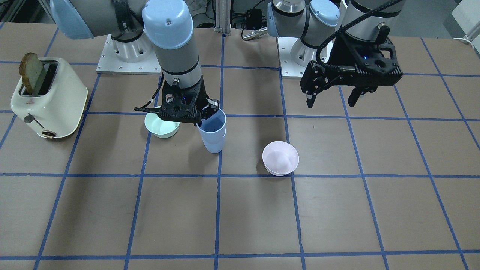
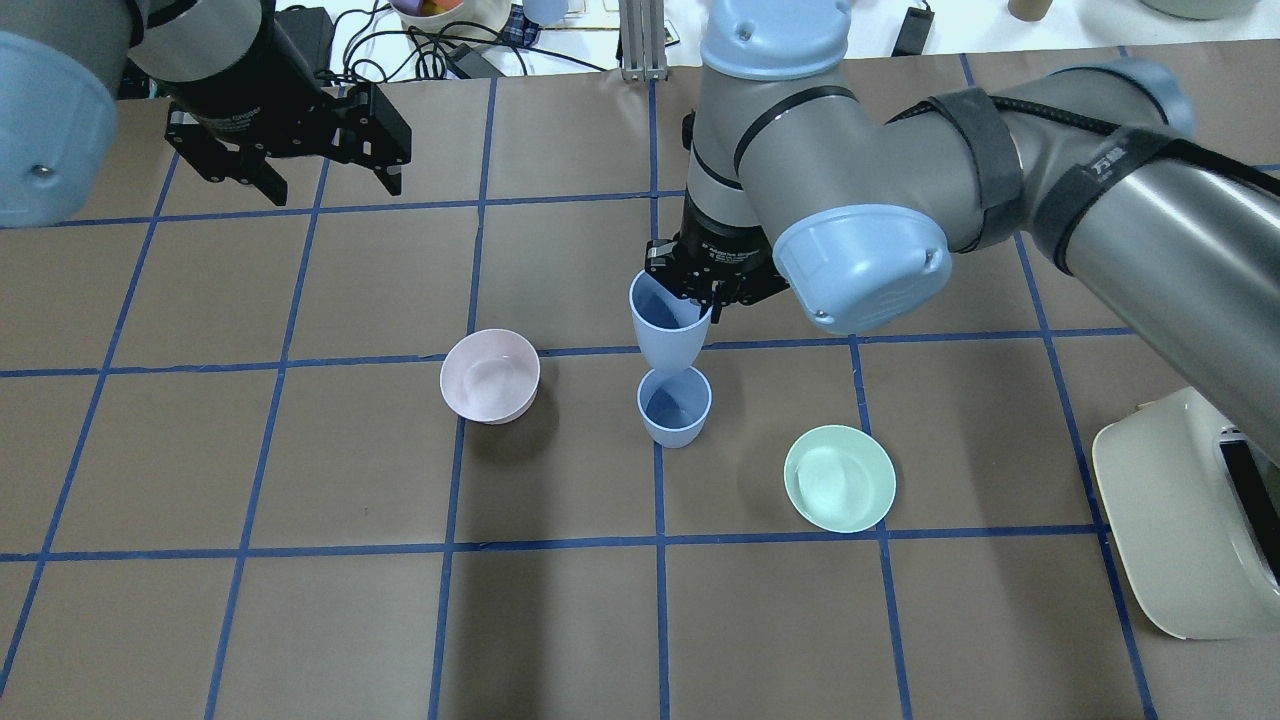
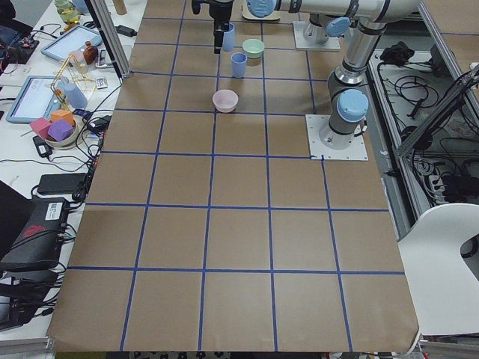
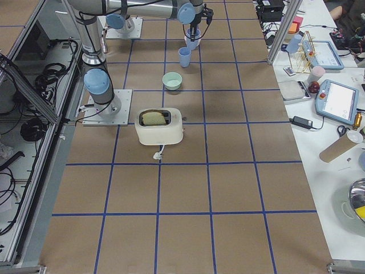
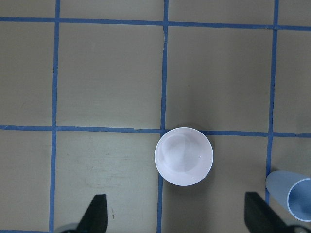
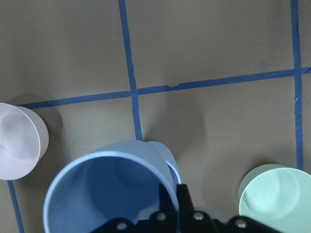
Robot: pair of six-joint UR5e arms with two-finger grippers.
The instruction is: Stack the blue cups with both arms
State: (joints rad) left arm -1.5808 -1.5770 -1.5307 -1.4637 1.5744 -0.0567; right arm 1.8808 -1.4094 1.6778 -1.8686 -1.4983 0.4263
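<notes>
Your right tool (image 2: 708, 298) pinches the upper cup (image 2: 668, 335) by its rim and holds it just above the lower cup (image 2: 675, 412), which stands upright on the desk (image 2: 300, 600) between the pink bowl (image 2: 489, 375) and the green bowl (image 2: 840, 478), while your left tool (image 2: 332, 188) hangs spread wide, well apart from both.

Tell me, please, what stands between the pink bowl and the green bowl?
The standing blue cup, seen in the overhead view; the second cup hangs above it.

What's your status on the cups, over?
Right gripper shut on lifted cup, at its rim. Standing cup below, not yet nested. Left gripper open, empty. Pink bowl, green bowl apart on either side.
</notes>
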